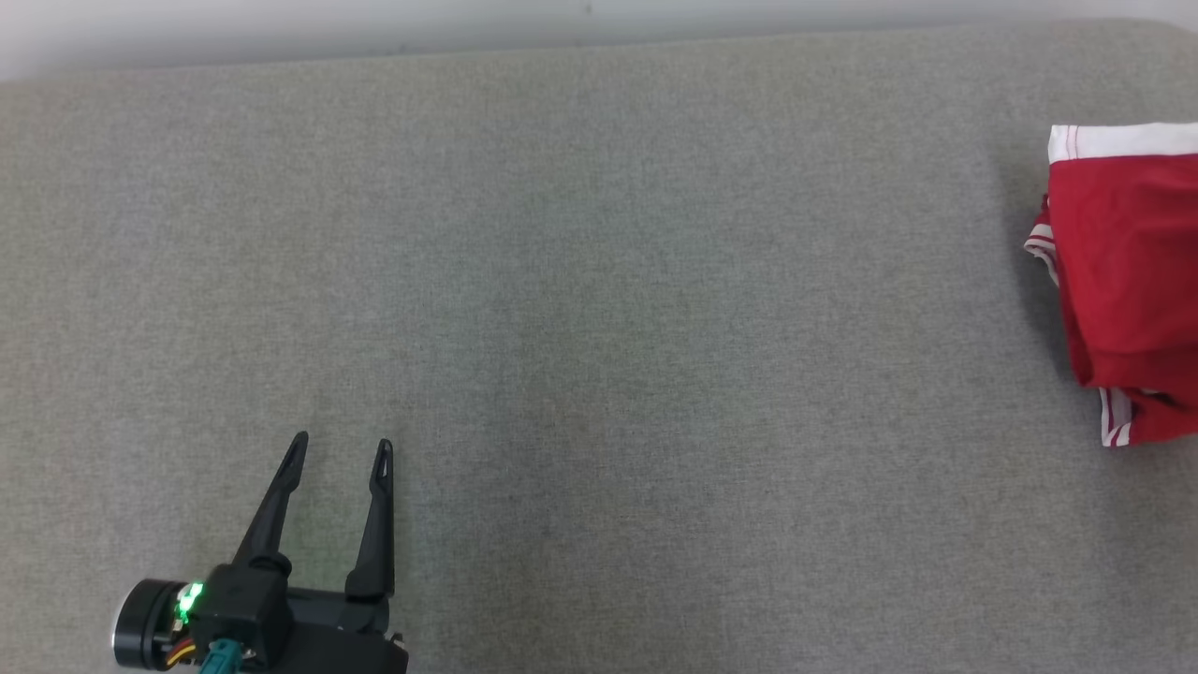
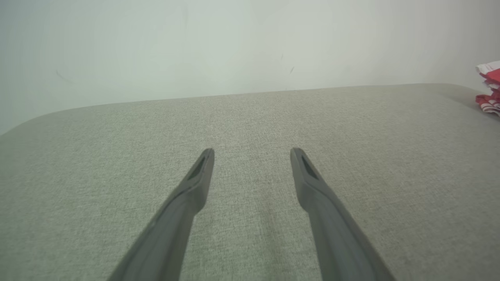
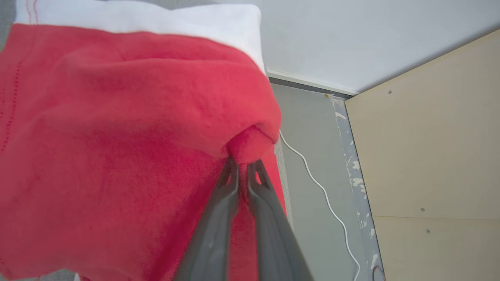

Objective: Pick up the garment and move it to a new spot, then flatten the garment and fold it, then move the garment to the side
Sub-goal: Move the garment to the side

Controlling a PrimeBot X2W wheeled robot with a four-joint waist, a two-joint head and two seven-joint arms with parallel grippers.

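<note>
The garment (image 1: 1128,271) is red with a white band and striped trim, folded and lying at the far right edge of the grey padded surface. In the right wrist view my right gripper (image 3: 243,164) is shut on a fold of the red garment (image 3: 117,136), with the cloth bunched over its fingertips. My left gripper (image 1: 342,449) is at the lower left, far from the garment, open with nothing between its fingers. The left wrist view shows the left gripper (image 2: 252,153) open over bare surface, and a corner of the garment (image 2: 490,88) at the right edge.
The grey padded surface (image 1: 580,309) stretches wide between the left gripper and the garment. A pale wall runs behind it. Past the surface's right edge lie a grey floor (image 3: 312,187), a white cable (image 3: 324,191) and a tan panel (image 3: 429,148).
</note>
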